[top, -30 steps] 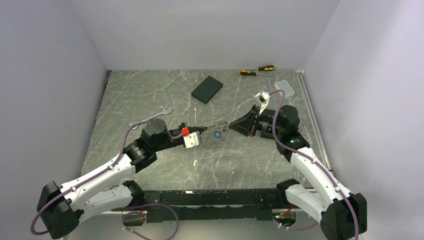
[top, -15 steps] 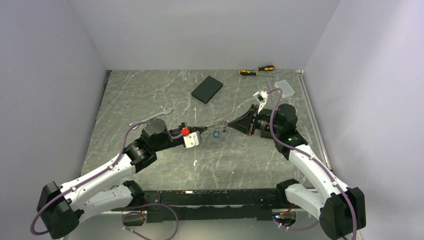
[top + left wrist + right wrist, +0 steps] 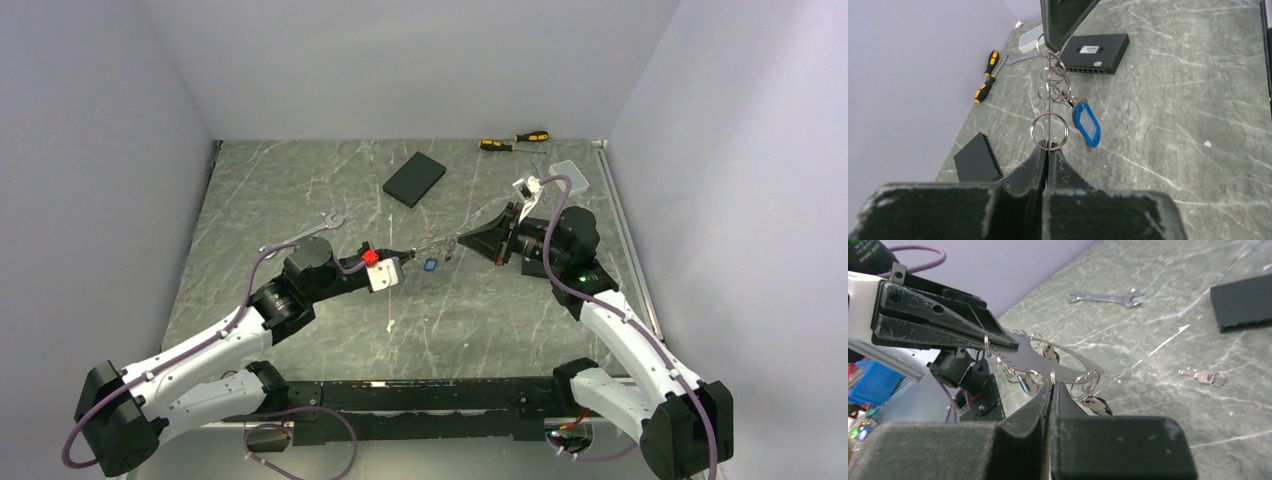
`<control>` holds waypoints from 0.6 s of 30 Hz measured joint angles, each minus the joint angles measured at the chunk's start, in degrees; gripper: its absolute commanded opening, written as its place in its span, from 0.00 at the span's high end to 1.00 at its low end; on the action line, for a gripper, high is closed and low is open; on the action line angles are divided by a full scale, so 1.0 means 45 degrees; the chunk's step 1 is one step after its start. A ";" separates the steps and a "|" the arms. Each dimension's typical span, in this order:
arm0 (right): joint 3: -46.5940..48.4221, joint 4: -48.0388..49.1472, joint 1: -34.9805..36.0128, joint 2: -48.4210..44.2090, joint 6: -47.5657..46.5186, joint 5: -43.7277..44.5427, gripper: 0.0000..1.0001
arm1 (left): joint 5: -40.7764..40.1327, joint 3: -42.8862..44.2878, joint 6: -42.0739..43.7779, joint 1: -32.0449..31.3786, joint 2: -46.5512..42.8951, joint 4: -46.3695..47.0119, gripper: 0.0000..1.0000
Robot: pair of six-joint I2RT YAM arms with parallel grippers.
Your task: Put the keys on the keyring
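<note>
One blue-tagged key [image 3: 1087, 124] is confirmed on the keyring [image 3: 1048, 107], hanging below it by a cluster of small split rings [image 3: 1054, 82] threaded along the edge of a flat metal plate. The keyring is held clear of the bench [image 3: 300, 180], strung between the two arms.

The left fingers [image 3: 1034, 167] are closed tight on one end of the keyring, with one small ring sitting just against their tips. The right fingers [image 3: 1035, 407] are likewise pressed together on a small ring at the plate's edge, with no gap visible between them.

Outstanding: at least one loose key [image 3: 1203, 376], carrying its own small ring, lies flat on the bench beyond the keyring and apart from it. In my assessment the task is partly done. This key has yet to be threaded, and neither arm is free to fetch it while both grip the keyring.

Not verified:
- The count of keys on the keyring. From the right wrist the rings overlap and any key blades among them are too small to separate.
- Whether the keyring has an opening, and where.
- Any green or black key head.
- From above, the keyring is only a faint glint.

A wrench [image 3: 1105, 297] lies farther beyond the keyring and is not involved.
</note>
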 measured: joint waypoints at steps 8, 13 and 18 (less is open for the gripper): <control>0.0758 0.0583 0.0068 0.0102 -0.0112 0.0593 1.00 | -0.0170 0.0374 -0.0578 0.0000 0.0223 0.0641 0.94; 0.1248 0.1894 0.0087 0.1020 0.0063 0.0359 1.00 | 0.0160 0.0869 -0.0559 0.0029 0.0238 0.0131 0.21; 0.1880 0.2934 0.0102 0.2103 0.0102 -0.0515 1.00 | 0.1316 0.1836 0.0301 0.0000 0.0180 -0.1982 0.13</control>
